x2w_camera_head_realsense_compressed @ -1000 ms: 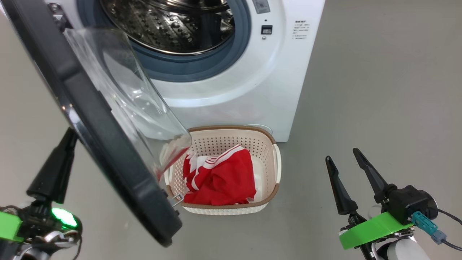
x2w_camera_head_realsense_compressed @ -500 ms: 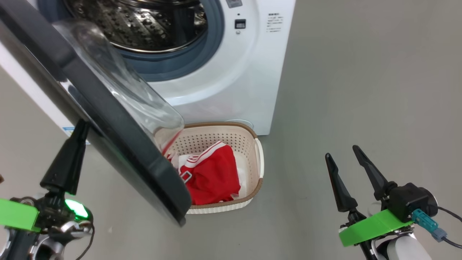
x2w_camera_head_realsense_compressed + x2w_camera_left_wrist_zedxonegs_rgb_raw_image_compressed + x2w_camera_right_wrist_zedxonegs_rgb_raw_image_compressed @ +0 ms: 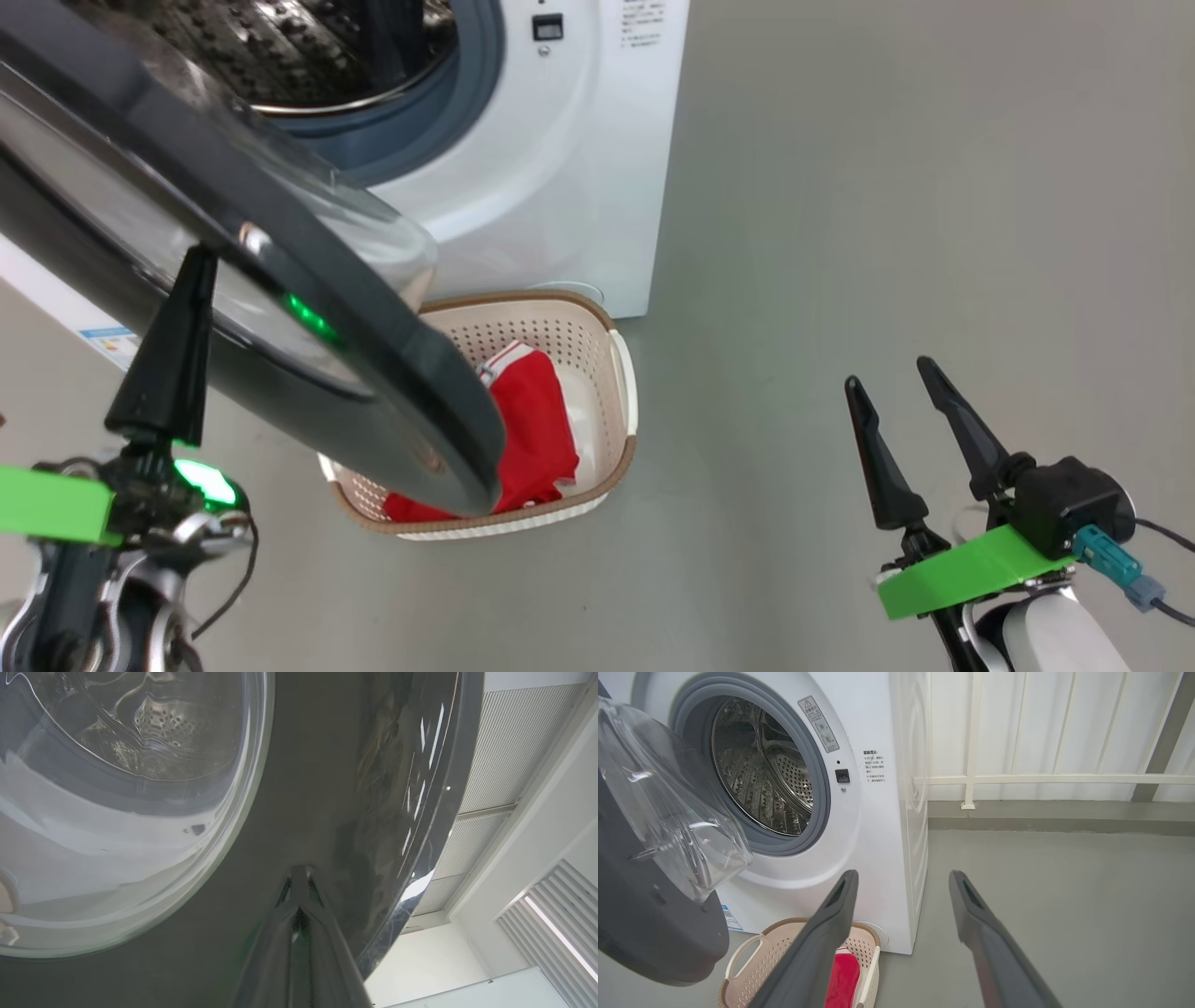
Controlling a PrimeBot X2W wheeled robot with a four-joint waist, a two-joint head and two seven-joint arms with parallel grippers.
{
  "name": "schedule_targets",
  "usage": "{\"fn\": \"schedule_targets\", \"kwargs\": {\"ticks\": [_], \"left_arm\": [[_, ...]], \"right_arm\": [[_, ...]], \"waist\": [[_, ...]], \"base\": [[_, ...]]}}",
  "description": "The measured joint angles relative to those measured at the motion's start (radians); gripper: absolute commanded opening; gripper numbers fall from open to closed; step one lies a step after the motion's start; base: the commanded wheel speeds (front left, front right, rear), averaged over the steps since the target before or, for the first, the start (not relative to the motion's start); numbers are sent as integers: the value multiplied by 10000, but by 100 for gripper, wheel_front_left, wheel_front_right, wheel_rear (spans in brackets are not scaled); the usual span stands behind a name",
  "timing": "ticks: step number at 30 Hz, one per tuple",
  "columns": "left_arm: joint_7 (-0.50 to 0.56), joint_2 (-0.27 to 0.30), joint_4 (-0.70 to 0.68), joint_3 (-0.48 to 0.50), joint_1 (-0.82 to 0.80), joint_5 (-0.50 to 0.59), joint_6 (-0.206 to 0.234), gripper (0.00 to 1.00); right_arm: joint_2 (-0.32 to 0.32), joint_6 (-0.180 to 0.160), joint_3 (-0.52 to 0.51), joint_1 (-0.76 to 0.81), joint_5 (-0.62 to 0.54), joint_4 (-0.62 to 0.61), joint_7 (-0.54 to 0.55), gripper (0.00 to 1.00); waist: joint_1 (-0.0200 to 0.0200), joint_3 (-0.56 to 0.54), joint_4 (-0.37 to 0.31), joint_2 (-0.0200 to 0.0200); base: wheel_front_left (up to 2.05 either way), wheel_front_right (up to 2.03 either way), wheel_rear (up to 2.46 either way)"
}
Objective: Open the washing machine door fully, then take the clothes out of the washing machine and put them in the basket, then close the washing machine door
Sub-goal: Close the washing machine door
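The white washing machine [image 3: 560, 187] fills the upper left, and its steel drum [image 3: 756, 774] looks bare. The washing machine door [image 3: 373, 373], a black ring around a clear bowl window [image 3: 677, 826], hangs part open over the basket. My left gripper [image 3: 199, 254] is shut with nothing in it. Its tip [image 3: 299, 870] presses on the door's glossy outer ring [image 3: 299, 788]. The cream basket [image 3: 523, 299] stands on the floor against the machine's front. The red clothes [image 3: 537, 429] lie in it, half hidden by the door. My right gripper [image 3: 887, 373] hangs open at the lower right, apart from everything.
Bare grey floor [image 3: 887, 187] stretches to the right of the machine and basket. A white railing [image 3: 1041, 779] and wall stand behind the machine's right side. The basket [image 3: 752, 970] sits just below the door's swing.
The view has shifted, with the machine now further left. The door has swung toward the machine, showing its outer face and covering more of the basket. My left gripper stays against it.
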Motion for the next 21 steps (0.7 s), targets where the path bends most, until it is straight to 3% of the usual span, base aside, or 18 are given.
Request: {"fn": "schedule_targets", "kwargs": {"ticks": [21], "left_arm": [[-1124,-173,1277,-754,-2169,466,-704,0]], "right_arm": [[0,0,-75,-379,25,-180,-2,100]], "waist": [[0,974,-569,0]], "base": [[0,0,0]]}}
